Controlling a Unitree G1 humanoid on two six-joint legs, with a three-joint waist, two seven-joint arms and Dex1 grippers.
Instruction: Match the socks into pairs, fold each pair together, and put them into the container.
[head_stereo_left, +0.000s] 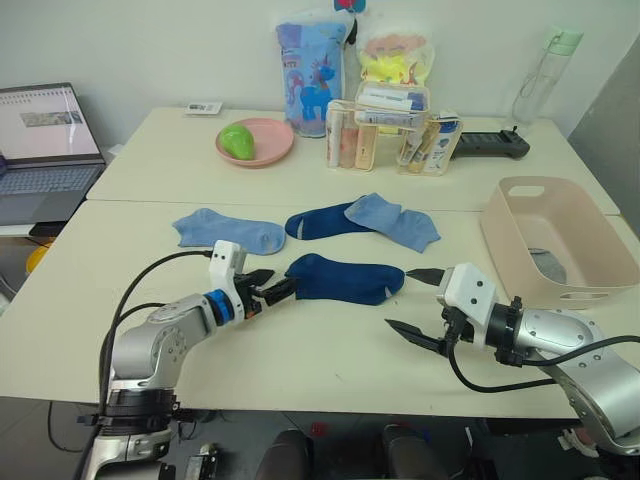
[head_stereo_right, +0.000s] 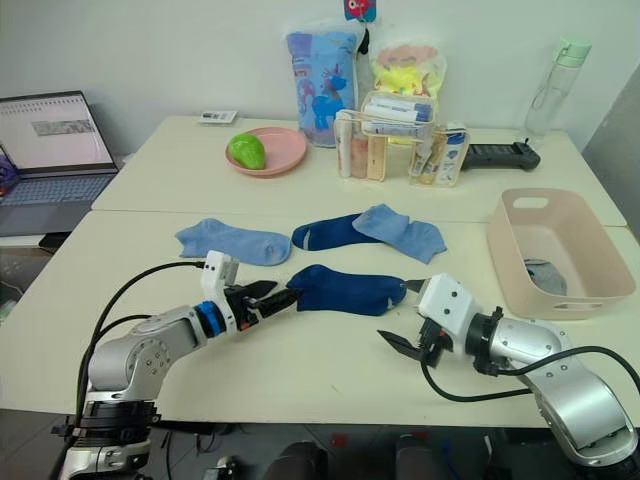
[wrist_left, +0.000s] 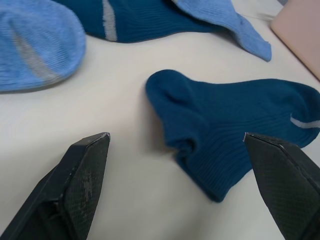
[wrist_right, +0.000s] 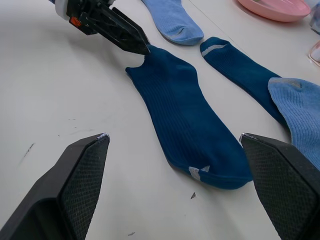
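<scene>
The left gripper gapes wide at the cuff end of a navy sock on the counter. The right gripper, also wide apart and empty, faces the sock's toe. The head views add a grey sock inside the tub, beyond the right gripper.

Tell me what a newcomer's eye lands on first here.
A dark blue sock lies flat mid-table, with the left tool open at one end and the right tool open at the other. Behind it lie two light blue socks and another dark blue sock. A pale pink tub sits at the table's right.
</scene>
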